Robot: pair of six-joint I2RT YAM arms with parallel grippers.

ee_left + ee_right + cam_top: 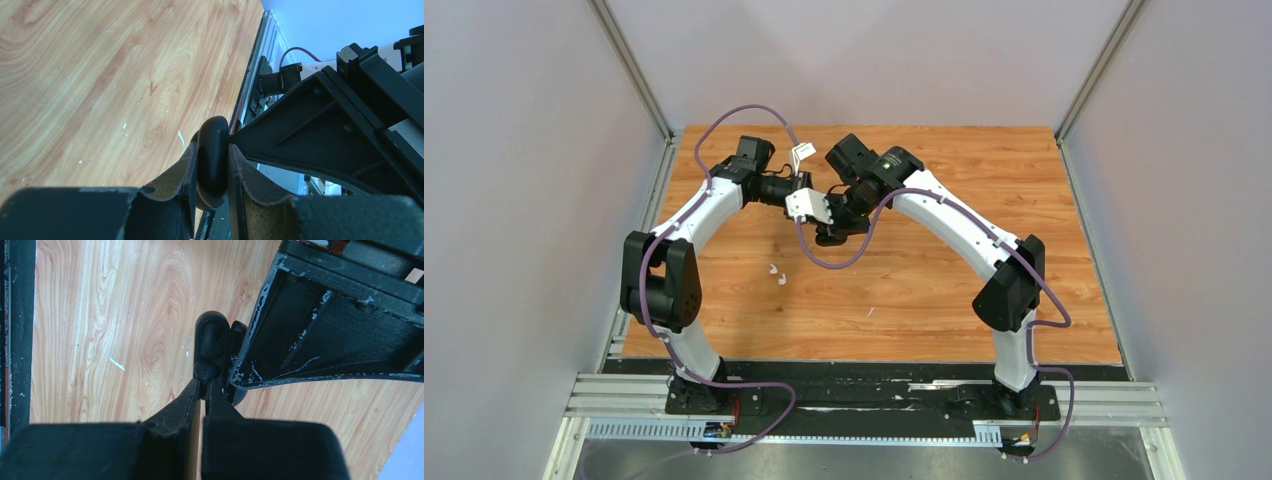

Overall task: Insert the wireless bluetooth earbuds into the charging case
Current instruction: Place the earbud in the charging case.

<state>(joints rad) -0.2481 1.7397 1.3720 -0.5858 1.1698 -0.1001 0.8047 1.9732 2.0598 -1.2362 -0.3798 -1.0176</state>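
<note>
Over the wooden table (924,290), our left gripper (212,150) clamps the charging case (212,132) so our right gripper (204,388), pinched closed, can reach into it.

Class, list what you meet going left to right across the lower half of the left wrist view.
wooden table → a finger of the left gripper → black charging case → its other finger → the right gripper's finger
</note>
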